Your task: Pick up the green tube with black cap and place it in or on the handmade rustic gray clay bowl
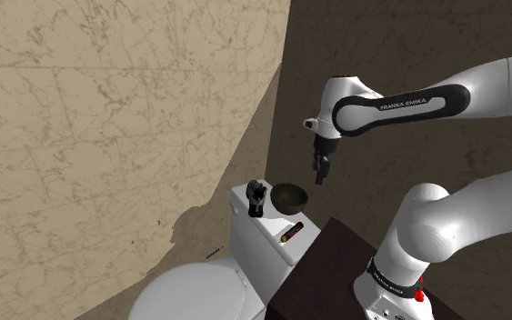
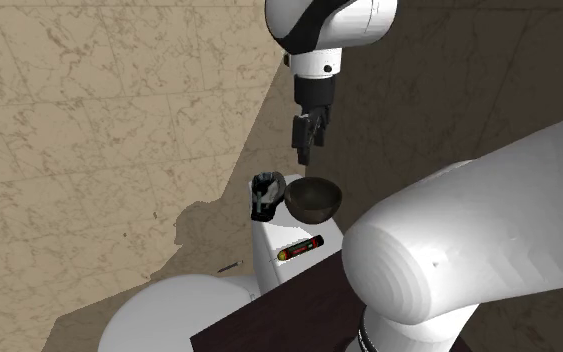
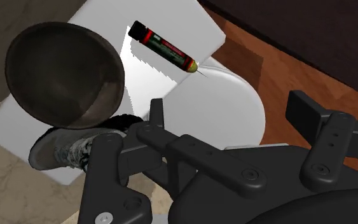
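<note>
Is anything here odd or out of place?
Yes: a dark bowl, a red-and-black tube lying on its side and a dark crumpled object all sit on a toilet tank lid, an unusual spot for tableware.

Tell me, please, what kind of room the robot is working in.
Most likely a bathroom. A white toilet tank stands next to a rounded white toilet lid, and a beige marbled surface spreads beside them.
</note>
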`<state>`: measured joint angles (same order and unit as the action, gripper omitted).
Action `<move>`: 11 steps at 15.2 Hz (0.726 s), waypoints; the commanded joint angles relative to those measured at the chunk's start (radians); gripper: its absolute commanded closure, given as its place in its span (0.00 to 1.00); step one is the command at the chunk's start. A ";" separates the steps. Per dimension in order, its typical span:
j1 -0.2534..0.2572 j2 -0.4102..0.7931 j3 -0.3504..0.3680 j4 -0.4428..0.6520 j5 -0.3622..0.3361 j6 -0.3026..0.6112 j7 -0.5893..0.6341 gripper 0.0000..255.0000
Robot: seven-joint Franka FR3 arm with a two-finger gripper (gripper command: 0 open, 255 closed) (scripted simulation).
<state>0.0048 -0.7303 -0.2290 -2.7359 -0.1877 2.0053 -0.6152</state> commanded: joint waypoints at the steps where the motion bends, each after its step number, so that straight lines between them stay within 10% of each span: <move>1: 0.045 0.072 -0.026 -0.038 -0.015 0.088 -0.093 0.00; 11: 0.166 0.485 -0.208 -0.092 -0.026 0.546 -0.536 0.00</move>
<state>0.1493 -0.3056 -0.4166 -2.8332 -0.2262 2.4946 -1.0943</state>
